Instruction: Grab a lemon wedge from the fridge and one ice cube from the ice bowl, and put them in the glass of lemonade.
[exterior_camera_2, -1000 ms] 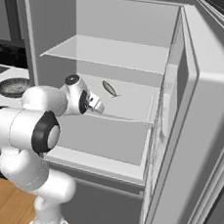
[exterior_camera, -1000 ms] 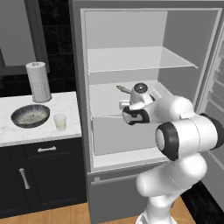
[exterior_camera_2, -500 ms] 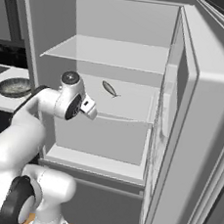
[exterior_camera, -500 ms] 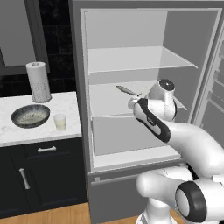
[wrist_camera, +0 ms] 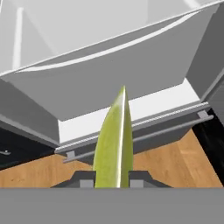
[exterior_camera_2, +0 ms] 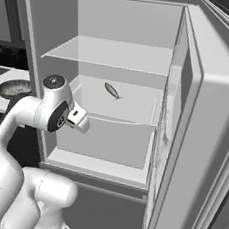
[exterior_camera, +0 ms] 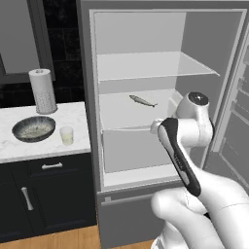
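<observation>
Left base view: tall matte grey fridge [exterior_camera: 87,97] stands open, white shelves inside. Slender grey fish-shaped object [exterior_camera: 143,100] lies on the middle shelf. White arm with dark joints rises from lower right, its wrist in front of the middle shelf's edge; fingers hidden behind the arm here. On the white marble counter [exterior_camera: 14,151] left of the fridge: wide shallow dark grey bowl with pale speckled inside [exterior_camera: 33,129], small clear tumbler of pale yellow lemonade [exterior_camera: 66,135] just beside it on the right, white perforated paper-towel cylinder [exterior_camera: 43,90] behind.

Right base view: fridge door [exterior_camera_2: 193,145] swung wide at right. Arm's hand sits at the left front of the fridge, beside the middle shelf. Fish lies further back on that shelf.

Hand view: two-finger gripper [wrist_camera: 113,183] narrowed onto a yellowish-green lemon wedge [wrist_camera: 114,144], which stands up between the tips, in front of the fridge's lower drawer, wood floor [wrist_camera: 175,162] below.
</observation>
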Available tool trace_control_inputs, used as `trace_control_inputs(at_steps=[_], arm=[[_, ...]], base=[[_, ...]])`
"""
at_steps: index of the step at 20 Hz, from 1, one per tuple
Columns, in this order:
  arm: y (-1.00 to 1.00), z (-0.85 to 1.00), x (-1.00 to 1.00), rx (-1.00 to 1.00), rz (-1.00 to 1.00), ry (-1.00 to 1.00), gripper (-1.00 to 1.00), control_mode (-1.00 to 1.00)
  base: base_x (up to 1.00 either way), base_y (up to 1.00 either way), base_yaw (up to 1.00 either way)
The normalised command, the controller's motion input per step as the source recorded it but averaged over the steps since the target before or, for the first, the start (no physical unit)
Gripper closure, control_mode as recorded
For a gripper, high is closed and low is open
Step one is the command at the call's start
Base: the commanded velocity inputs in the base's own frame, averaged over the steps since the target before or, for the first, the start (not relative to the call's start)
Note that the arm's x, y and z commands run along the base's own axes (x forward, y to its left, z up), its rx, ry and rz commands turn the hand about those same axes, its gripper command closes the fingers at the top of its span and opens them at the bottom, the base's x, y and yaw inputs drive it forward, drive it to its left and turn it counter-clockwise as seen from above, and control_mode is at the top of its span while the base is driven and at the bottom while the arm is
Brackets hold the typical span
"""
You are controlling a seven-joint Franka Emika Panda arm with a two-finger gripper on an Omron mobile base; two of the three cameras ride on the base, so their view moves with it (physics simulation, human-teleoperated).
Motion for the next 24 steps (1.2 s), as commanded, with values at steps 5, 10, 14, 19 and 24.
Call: trace_control_inputs(at_steps=[5, 10, 14, 19, 24], arm=[[0.00, 0.00, -0.65, -0.06, 0.09, 0.00, 1.00, -1.00], [0.05, 0.00, -0.93, -0.08, 0.11, -0.03, 1.00, -1.00], [0.68, 0.00, -0.78, -0.13, 0.08, -0.10, 1.00, -1.00], [0.68, 0.08, -0.33, -0.09, 0.03, -0.15, 1.00, -1.00], [-0.35, 0.23, 0.21, 0.00, 0.00, -0.11, 1.00, -1.00]], base=[[0.00, 0.00, 0.00], [0.00, 0.00, 0.00], [0.00, 0.00, 0.00], [0.00, 0.00, 0.00], [0.00, 0.00, 0.00]])
